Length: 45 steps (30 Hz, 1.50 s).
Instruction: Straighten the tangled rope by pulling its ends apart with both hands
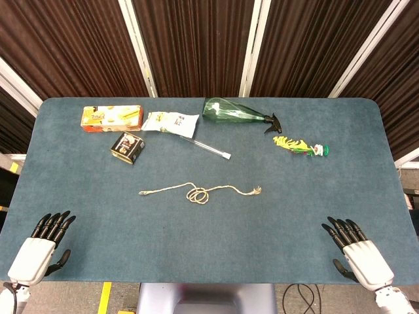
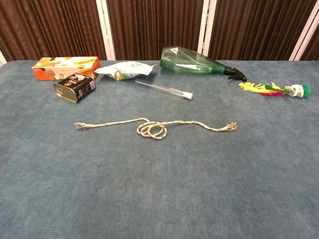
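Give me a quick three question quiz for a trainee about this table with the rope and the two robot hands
1. True or false: the left hand already holds the rope.
2. What lies nearest behind the rope's coil: A) clear tube, B) green spray bottle, C) orange box?
3. Where along the rope is the coil?

Key: 1 false, both it and the right hand rest apart from the rope at the near table edge. 2 A. 3 Near the middle.

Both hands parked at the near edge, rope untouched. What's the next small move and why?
Probably reach each hand toward its own rope end. The rope lies mid-table with coils at its middle and both frayed ends free. The left hand and right hand rest open at the near corners, holding nothing, well short of it.
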Tool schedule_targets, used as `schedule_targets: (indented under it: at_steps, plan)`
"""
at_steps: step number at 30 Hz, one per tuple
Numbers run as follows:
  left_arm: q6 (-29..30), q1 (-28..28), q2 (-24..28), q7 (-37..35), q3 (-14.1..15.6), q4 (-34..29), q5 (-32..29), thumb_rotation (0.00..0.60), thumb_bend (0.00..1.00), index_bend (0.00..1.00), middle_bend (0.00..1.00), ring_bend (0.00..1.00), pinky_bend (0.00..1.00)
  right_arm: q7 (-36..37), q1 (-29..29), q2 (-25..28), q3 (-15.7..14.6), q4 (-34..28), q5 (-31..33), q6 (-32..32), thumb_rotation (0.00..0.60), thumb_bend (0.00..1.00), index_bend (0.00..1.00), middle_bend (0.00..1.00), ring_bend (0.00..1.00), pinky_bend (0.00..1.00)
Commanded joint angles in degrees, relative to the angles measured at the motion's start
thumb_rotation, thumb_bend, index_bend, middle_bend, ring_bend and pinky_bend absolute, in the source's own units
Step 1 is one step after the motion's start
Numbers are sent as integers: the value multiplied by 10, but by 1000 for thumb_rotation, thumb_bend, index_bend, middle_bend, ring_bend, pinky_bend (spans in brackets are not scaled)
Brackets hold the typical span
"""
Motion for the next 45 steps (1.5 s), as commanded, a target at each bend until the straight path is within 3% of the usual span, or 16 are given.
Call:
schedule_targets:
  at_steps: [1,11,23,31,37,45]
  plan:
    - [-3,-1,-1,3,1,1,1,600,433,0,0,0,20,2,0,1,0,-1,1,0,600,444,0,0,0,0]
    - [-7,-28,-54,-10,2,39,49,600,435,0,0,0,26,-5,2,-16,11,7,8,2,600,445,0,0,0,0]
    - [-117,-132,-148,23,-66,38,15,600,431,1,0,0,44,-72,33,-37,40,-39,31,-38,600,444,0,0,0,0]
    - [-138,-180,-251,22,-113,116,-24,600,428,146,0,0,43,-136,47,-53,47,-53,37,-62,600,444,0,0,0,0]
    - [-146,-198,-283,23,-127,145,-40,600,427,172,1,0,43,-159,54,-66,55,-53,61,-81,600,444,0,0,0,0]
    - [-196,-244,-358,34,-150,219,-90,600,427,286,19,0,44,-187,63,-85,69,-46,95,-96,600,444,0,0,0,0]
